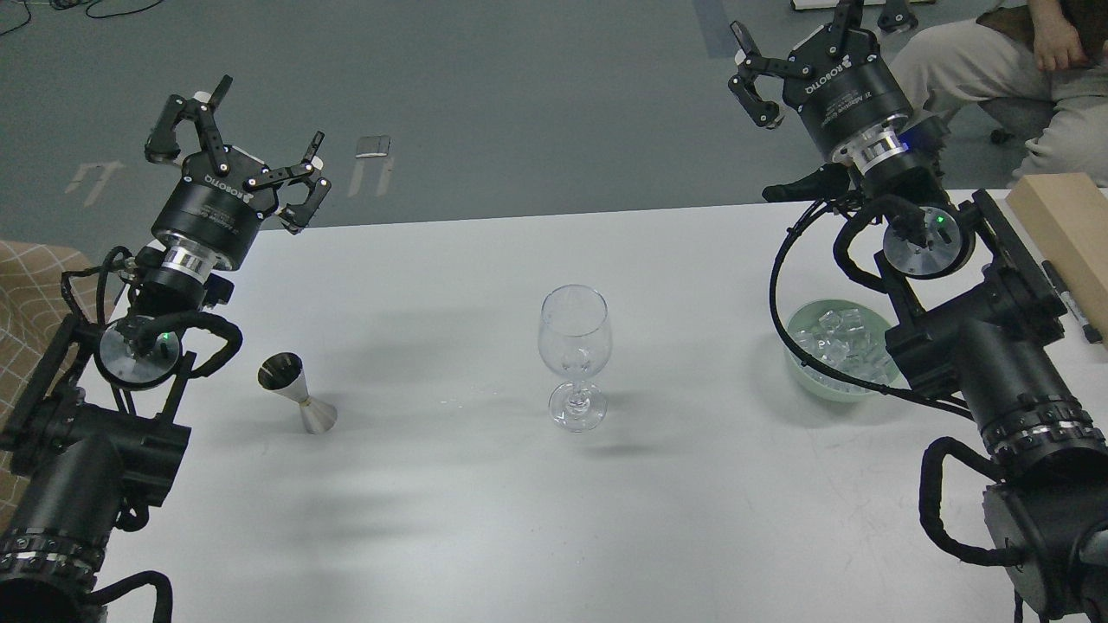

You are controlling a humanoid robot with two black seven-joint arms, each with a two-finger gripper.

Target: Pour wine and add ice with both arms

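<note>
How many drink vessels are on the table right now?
2: a stemmed glass at the table's centre, and a steel jigger to its left, near the left arm. None appear hidden.

Both hands, left hand point(251, 143) and right hand point(809, 39), spread empty above jigger point(299, 394), glass point(575, 356), ice point(841, 343) bowl point(801, 368).

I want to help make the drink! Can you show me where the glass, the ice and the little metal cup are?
glass point(575, 333): head view, on the side of its bowl.
ice point(844, 342): head view, on the cubes piled in the green bowl.
metal cup point(294, 391): head view, on its narrow waist.
</note>
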